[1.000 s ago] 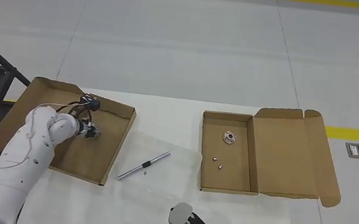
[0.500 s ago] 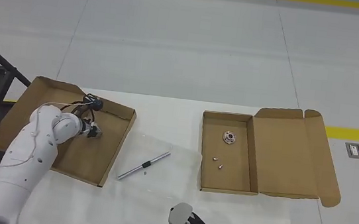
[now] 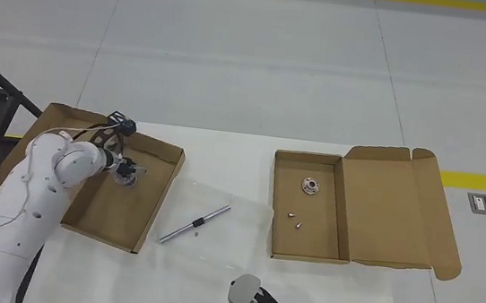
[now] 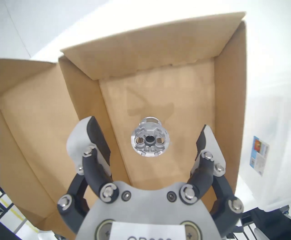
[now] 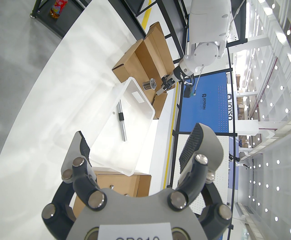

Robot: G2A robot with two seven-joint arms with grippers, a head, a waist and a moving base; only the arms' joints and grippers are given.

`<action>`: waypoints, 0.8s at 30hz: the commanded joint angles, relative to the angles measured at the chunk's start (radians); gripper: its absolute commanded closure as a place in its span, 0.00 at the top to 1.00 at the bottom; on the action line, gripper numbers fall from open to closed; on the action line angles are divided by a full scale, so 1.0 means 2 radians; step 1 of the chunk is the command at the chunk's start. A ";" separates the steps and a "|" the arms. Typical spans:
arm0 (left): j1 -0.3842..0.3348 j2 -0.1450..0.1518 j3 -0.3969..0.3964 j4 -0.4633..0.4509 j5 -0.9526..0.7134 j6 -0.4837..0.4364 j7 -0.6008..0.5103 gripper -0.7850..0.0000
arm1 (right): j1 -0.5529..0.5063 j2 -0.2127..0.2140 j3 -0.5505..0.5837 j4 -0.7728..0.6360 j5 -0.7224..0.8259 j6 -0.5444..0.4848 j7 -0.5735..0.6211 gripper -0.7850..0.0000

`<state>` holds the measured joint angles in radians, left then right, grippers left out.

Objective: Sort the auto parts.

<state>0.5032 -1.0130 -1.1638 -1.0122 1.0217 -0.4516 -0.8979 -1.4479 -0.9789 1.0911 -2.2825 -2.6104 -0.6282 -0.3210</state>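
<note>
1. Your left gripper (image 4: 148,124) hangs over the left cardboard box (image 4: 154,52), which sits at the left side of the counter (image 3: 211,274). Its jaws are spread wide with nothing between them.
2. A round silver auto part (image 4: 150,141) rests on the box floor directly below the jaws, apart from both pads.
3. What changed: a second ago, in the top view, the gripper was down against this part. Since then the arm has drawn back off it. The part now shows on its own on the cardboard, in nearly the same spot.
4. What it means: this reads as a finished release. The part looks sorted into the left box, and the left arm seems free for another pick.
5. Your right gripper (image 5: 139,134) sits at the near edge of the counter. Its jaws are open and empty, and it has not moved over the last second.
6. Still to sort, by the look of it, are a thin metal rod (image 3: 194,224) and a tiny fastener (image 3: 197,233). Both lie in the clear tray (image 5: 145,102) between the two boxes.
7. The right cardboard box (image 3: 305,244) already holds a small flanged disc (image 3: 309,185) and two small bolts (image 3: 293,217).
8. The rod is slim and round, so it may roll when the jaws close on it.
</note>
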 commanded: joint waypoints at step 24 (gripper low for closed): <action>0.116 0.016 0.063 -0.312 -0.043 -0.057 -0.141 1.00 | 0.000 0.000 0.000 0.000 0.000 0.000 0.000 1.00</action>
<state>0.7512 -0.9764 -1.0711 -1.6571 0.9169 -0.5627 -1.1836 -1.4479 -0.9789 1.0911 -2.2825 -2.6104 -0.6282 -0.3210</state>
